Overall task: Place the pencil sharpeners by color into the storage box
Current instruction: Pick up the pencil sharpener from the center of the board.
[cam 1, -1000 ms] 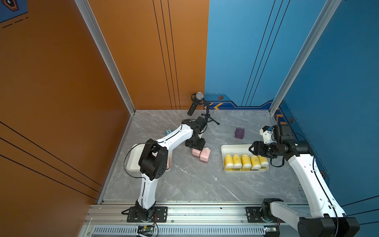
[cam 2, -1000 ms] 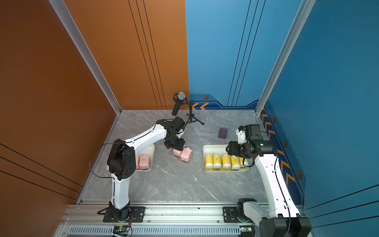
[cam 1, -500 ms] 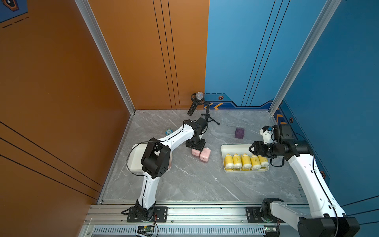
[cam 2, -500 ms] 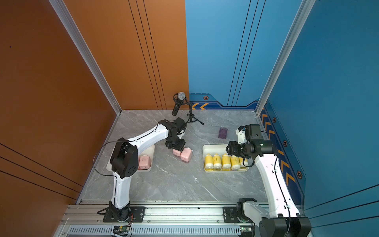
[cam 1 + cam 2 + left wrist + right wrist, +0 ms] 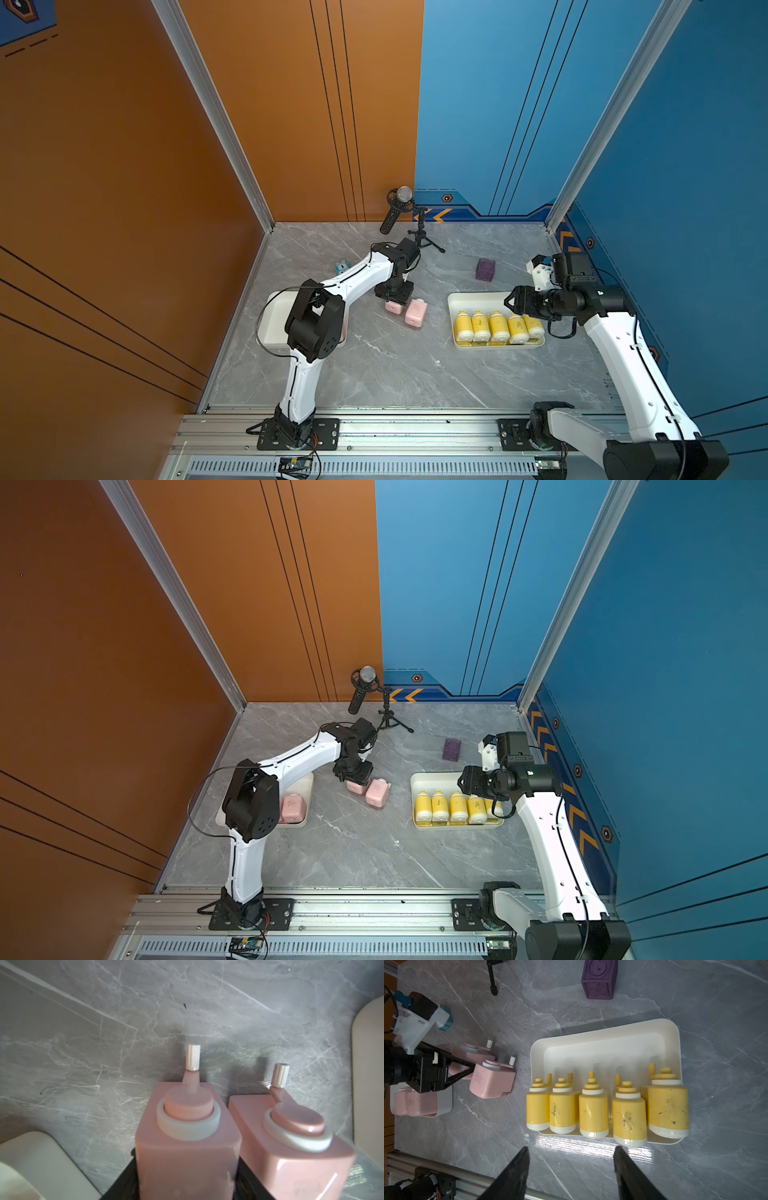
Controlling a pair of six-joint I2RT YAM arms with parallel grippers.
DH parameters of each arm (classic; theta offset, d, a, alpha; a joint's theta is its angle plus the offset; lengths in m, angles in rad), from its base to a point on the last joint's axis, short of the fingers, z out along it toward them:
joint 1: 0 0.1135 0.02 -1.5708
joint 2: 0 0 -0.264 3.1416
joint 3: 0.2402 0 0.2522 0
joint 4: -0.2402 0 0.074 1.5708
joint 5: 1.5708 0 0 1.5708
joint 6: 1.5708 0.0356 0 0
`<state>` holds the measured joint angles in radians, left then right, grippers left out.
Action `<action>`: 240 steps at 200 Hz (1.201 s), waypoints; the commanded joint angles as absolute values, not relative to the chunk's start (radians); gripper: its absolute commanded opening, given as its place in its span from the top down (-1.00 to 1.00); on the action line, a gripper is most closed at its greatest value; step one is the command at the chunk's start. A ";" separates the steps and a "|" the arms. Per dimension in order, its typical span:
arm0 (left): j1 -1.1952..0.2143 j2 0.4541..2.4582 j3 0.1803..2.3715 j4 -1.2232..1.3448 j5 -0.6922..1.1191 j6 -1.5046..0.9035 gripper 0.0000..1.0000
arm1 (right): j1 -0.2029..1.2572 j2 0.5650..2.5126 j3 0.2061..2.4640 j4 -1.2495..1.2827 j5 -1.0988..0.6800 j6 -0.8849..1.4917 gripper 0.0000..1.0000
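Two pink boxy plastic pencil sharpeners with white knobs (image 5: 415, 313) lay on the grey marbled table (image 5: 374, 374) in a top view, the left gripper (image 5: 394, 300) down over one. In the left wrist view black fingers (image 5: 124, 1184) flanked its flat sides, likely the best hold on seemingly light, stiff, slippery plastic; pinched or not, I could not tell. In the right wrist view the right gripper (image 5: 572, 1148) gaped empty near five yellow bottle-shaped sharpeners (image 5: 593, 1109) in a white storage box (image 5: 602, 1043)

Pink sharpeners (image 5: 492, 1082), yellow sharpeners (image 5: 593, 1109) flecked dark — perhaps dirt — purple cube (image 5: 599, 980), grey white-veined table (image 5: 716, 1064).
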<state>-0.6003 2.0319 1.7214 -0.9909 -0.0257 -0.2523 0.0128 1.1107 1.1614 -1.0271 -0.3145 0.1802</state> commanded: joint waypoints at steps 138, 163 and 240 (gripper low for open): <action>-0.010 1.353 1.306 -1.064 -0.118 -0.074 -0.08 | 0.012 1.088 1.159 -1.006 -0.365 0.160 -0.31; 0.066 1.322 1.250 -1.062 -0.124 -0.055 -0.08 | 0.014 1.091 1.157 -1.006 -0.374 0.159 -0.31; 0.199 1.242 1.086 -0.984 -0.056 0.021 -0.08 | 0.020 1.098 1.151 -0.999 -0.377 0.154 -0.31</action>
<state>0.1841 1.2572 1.1473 -1.0313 -0.1108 -0.0181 0.0135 1.0950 1.1614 -1.0161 -0.3637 0.1787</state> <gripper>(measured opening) 0.578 0.657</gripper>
